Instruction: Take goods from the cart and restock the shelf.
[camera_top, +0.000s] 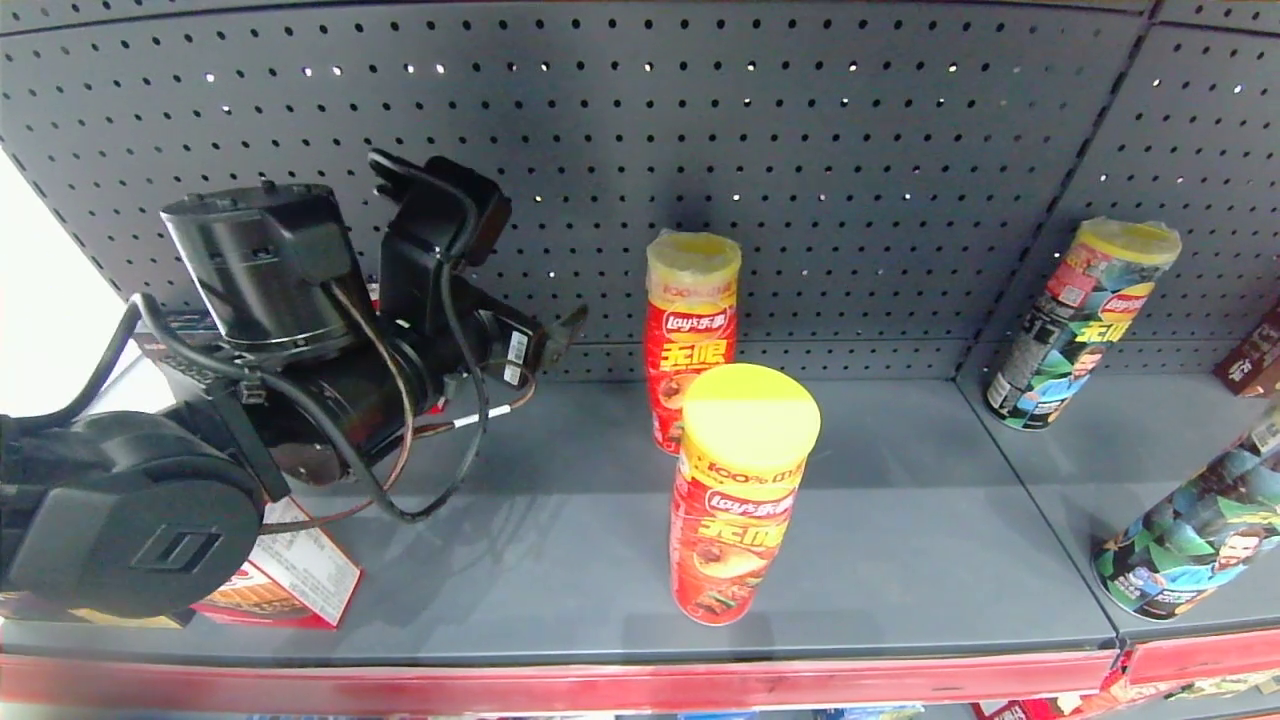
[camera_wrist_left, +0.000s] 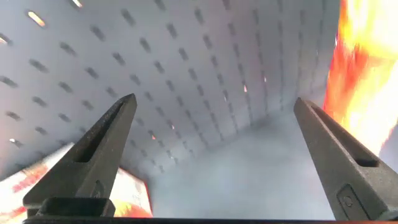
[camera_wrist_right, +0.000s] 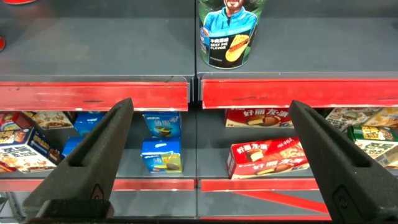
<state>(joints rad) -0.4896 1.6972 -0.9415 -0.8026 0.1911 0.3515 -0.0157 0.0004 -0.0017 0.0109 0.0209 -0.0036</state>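
- The left gripper (camera_wrist_left: 214, 99) is spread wide with nothing between its fingers. It hangs low over the shelf (camera_top: 900, 540) and points toward the pegboard back (camera_top: 800, 150).
- In the head view the rear red can (camera_top: 690, 335) lies at about 3 o'clock from that gripper, near but apart. The front red can (camera_top: 745, 490) lies at about 4 o'clock, farther off and closer to the shelf's front edge.
- Both red cans stand upright, long axis vertical, with yellow lids on top. The front one is just clear of the rear one.
- They look like stiff, smooth tubes, tall for their base, so a sideways knock would likely tip them.
- The right gripper (camera_wrist_right: 210, 104) is also spread and empty. It faces the shelf front and the lower tiers of boxed goods, with a green can (camera_wrist_right: 229, 31) on the tier above.
- The left arm is the nearer one to the red cans. With the jaws empty, my guess is that the next move is a straight pull-back toward 6 o'clock, keeping clear of the rear can at its side.
- A red-and-white box (camera_top: 300, 580) lies under the left arm.
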